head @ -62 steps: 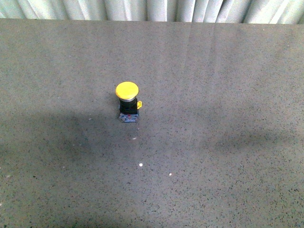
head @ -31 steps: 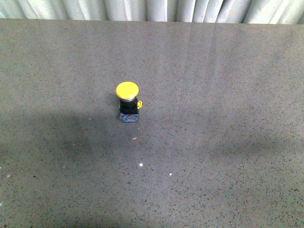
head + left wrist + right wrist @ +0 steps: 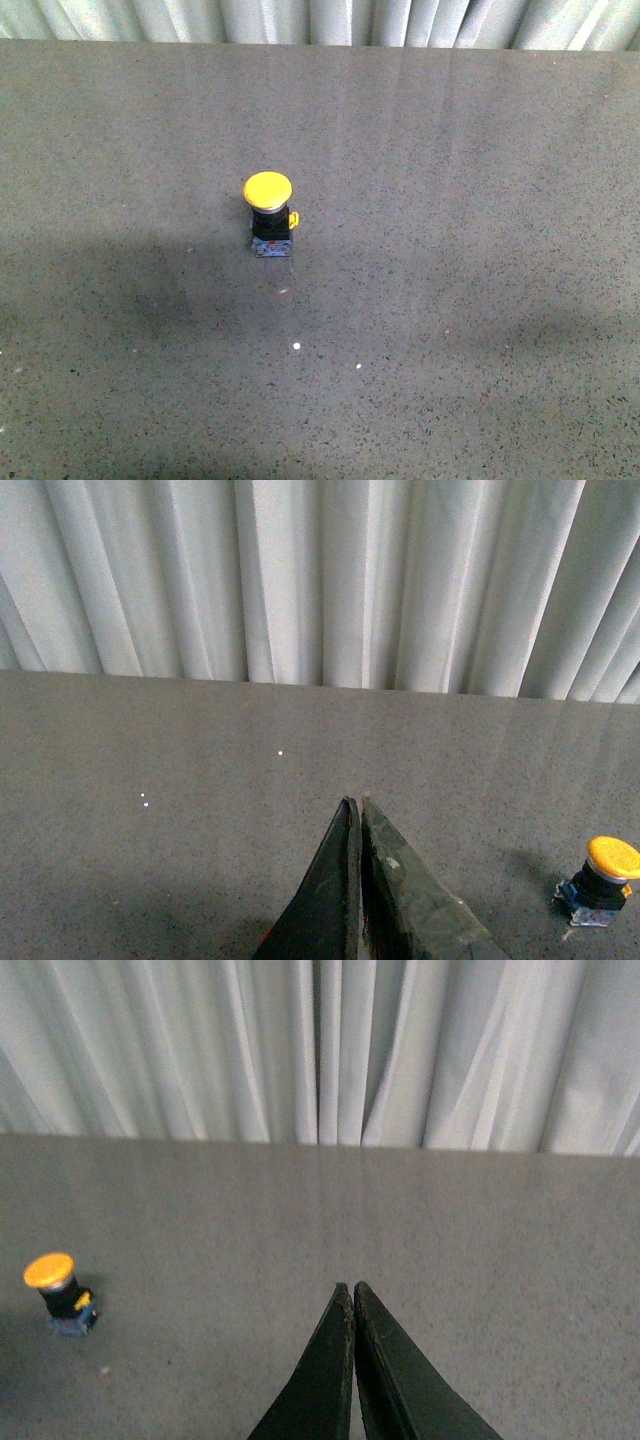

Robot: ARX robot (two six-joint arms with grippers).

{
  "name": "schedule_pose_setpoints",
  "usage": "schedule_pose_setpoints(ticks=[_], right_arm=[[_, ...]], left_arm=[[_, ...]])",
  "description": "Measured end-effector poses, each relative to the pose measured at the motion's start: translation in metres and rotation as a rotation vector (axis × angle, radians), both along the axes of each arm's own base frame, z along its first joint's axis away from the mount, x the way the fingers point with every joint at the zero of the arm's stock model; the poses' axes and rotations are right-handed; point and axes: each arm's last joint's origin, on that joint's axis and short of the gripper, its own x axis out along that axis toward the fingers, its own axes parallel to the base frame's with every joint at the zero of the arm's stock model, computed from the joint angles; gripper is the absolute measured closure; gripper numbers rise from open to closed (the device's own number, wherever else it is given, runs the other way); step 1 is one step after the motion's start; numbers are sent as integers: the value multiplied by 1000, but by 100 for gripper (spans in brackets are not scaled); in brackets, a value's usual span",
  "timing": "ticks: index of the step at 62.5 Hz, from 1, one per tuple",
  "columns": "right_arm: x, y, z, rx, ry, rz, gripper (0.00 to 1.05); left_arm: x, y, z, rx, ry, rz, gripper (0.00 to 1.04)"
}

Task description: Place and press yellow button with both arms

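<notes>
The yellow button [image 3: 269,215] is the task's thing, but the biggest thing in sight is the table [image 3: 480,300], a speckled grey surface that is filling nearly the whole front view. Behind its far edge a pale pleated curtain [image 3: 320,20] is hanging, and it is showing large in both wrist views [image 3: 300,580] [image 3: 320,1050].

Next in size are the two grippers, which are appearing only in their own wrist cameras; neither arm is showing in the front view. The left gripper [image 3: 356,806] is pointing out over the table with its two flat black fingers [image 3: 400,890] pressing together at the tips, so it is closed and gripping nothing. The right gripper [image 3: 349,1289] is sitting the same way, its dark fingers [image 3: 325,1380] meeting along a thin seam, closed and empty.

The yellow button is standing upright on the table, a little left of the middle in the front view and well apart from both grippers. Its round yellow cap is facing up over a black body, a small yellow tab is sticking out on its right side in the front view, and a bluish-grey base with a red mark is resting on the surface. It is also showing in the left wrist view [image 3: 602,881] and the right wrist view [image 3: 60,1294].

A few tiny white specks [image 3: 297,347] are lying on the table nearer the robot than the button.
</notes>
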Motion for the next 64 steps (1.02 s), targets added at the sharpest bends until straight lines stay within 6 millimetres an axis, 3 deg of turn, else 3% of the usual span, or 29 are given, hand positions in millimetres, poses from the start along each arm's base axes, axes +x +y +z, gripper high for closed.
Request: schedule_pose_setpoints(ticks=[11,14,35,45,64], right_arm=[[0,0,0,0,-1,0,103],[0,0,0,-2,-2,0,95],[0,0,0,-2,-2,0,33],[0,0,0,-2,-2,0,8],[0,0,0,-2,-2,0,9]], left_arm=[[0,0,0,0,0,0,103],[0,0,0,0,0,0,100],[0,0,0,0,0,0,38],[0,0,0,0,0,0,10],[0,0,0,2,0,0,9]])
